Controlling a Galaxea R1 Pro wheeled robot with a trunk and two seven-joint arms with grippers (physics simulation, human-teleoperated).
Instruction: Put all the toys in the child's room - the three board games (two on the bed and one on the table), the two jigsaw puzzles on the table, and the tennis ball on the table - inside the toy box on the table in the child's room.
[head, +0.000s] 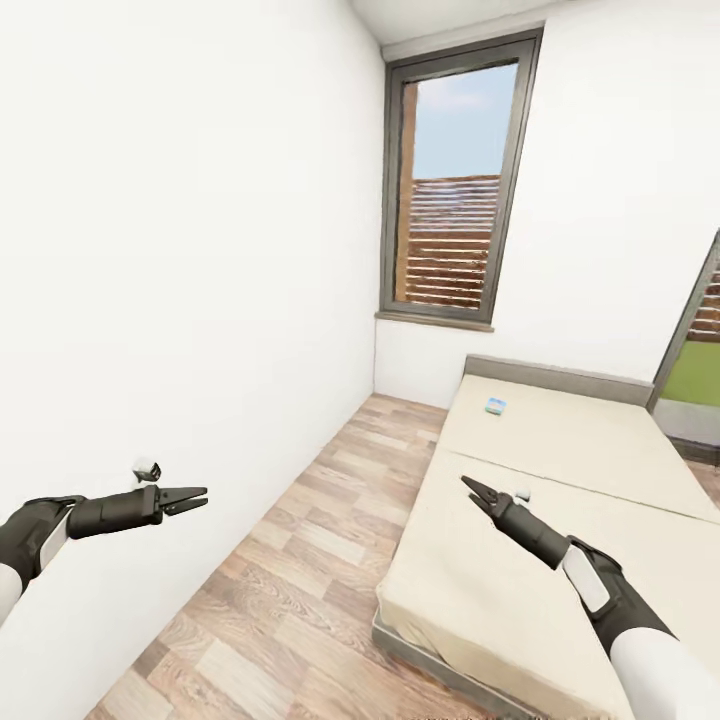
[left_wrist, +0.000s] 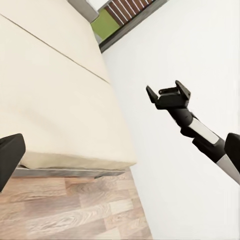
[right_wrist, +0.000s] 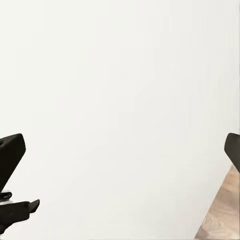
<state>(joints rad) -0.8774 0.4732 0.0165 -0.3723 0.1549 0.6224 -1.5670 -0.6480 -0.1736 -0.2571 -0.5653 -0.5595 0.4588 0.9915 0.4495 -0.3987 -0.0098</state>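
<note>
While the robot faced the bed (head: 560, 470) from the wood-plank floor (head: 300, 560), both arms hung forward, seemingly carried clear for travel. The left tool (head: 192, 498) was slightly parted and empty, near the white wall (head: 180, 250); the right tool (head: 475, 489) looked open, holding nothing. Beyond the right tool, a small blue board game (head: 495, 405) lay by the headboard (head: 555, 377).

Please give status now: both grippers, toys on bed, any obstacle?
Left gripper open, empty. Right gripper empty, jaws open. Small blue-white flat item on beige bed, near grey headboard. Nothing blocking.
</note>
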